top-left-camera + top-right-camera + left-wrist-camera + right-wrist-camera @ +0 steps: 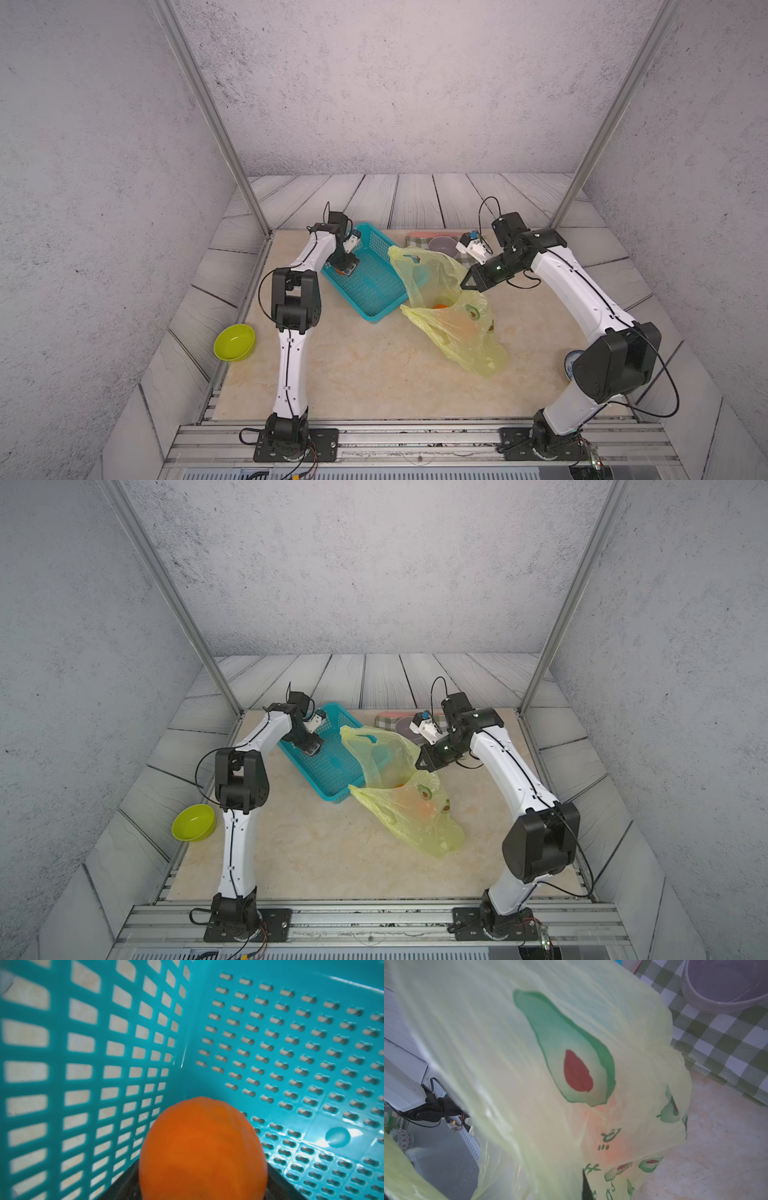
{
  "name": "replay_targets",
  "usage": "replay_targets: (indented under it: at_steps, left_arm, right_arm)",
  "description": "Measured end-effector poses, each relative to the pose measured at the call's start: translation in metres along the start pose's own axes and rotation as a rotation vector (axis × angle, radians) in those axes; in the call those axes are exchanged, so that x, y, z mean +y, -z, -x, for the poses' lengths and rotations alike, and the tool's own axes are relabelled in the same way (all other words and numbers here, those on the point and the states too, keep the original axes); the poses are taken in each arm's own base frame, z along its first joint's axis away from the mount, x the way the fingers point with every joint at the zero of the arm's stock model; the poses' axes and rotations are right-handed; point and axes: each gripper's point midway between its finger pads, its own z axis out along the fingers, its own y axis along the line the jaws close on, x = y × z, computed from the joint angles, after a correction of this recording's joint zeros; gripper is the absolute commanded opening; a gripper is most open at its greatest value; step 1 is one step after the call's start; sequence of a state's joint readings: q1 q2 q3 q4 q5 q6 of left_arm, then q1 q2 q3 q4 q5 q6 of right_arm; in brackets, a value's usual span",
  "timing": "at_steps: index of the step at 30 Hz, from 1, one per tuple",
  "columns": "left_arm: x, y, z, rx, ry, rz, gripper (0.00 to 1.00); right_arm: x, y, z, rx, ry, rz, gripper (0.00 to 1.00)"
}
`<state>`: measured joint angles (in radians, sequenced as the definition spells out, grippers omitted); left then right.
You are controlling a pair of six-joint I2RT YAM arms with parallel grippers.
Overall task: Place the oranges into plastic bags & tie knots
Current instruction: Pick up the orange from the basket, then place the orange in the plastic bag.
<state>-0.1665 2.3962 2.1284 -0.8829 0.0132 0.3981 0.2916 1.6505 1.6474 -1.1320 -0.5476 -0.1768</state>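
Note:
My left gripper (347, 269) reaches down into the near left corner of the teal basket (374, 309). Its black fingers press both sides of one of the oranges (201, 1147), which fills the gap between them. The yellow-green plastic bag (432, 270) lies right of the basket with its mouth held up. My right gripper (467, 284) is shut on the bag's rim at that mouth. A second orange (440, 306) shows in the opening, and a third (467, 328) glows through the film. In the right wrist view the bag (508, 1064) covers more than half the picture. No knot shows.
A lime-green bowl (234, 342) sits at the table's left edge beside the left arm. A purple bowl (442, 245) stands on a checked cloth (415, 240) at the back, behind the bag. A blue-and-white dish (570, 363) peeks out behind the right arm's elbow.

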Motion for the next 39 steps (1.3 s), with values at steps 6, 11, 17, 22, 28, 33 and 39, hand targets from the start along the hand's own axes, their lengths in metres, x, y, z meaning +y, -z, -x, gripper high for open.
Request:
replay_targets:
  at_steps: [6, 11, 17, 22, 28, 33, 39]
  left_arm:
    - [-0.002, -0.005, 0.016, -0.032, 0.002, -0.004, 0.82]
    - [-0.005, -0.006, 0.029, -0.056, 0.009, -0.012, 0.62]
    - [-0.015, 0.012, 0.036, -0.082, 0.025, -0.067, 0.56]
    - [-0.034, 0.102, 0.040, -0.189, 0.049, -0.168, 0.55]
    - [-0.087, 0.336, 0.028, -0.674, -0.008, -0.277, 0.54]
    - [-0.177, 0.463, -0.003, -0.959, -0.232, -0.407, 0.54]
    - [-0.270, 0.415, -0.003, -0.810, -0.413, -0.565, 0.51]
  right_arm:
    - [0.000, 0.000, 0.000, 0.000, 0.000, 0.000, 0.08]
    - [0.000, 0.000, 0.000, 0.000, 0.001, -0.001, 0.08]
    - [-0.001, 0.000, 0.000, 0.001, 0.000, -0.008, 0.08]
    - [-0.005, 0.000, 0.000, 0.004, -0.004, -0.030, 0.08]
    - [-0.009, 0.000, -0.001, 0.006, -0.010, -0.053, 0.08]
    - [-0.009, 0.002, 0.000, 0.005, -0.012, -0.053, 0.08]
    - [-0.006, 0.005, 0.002, 0.001, -0.005, -0.049, 0.08]
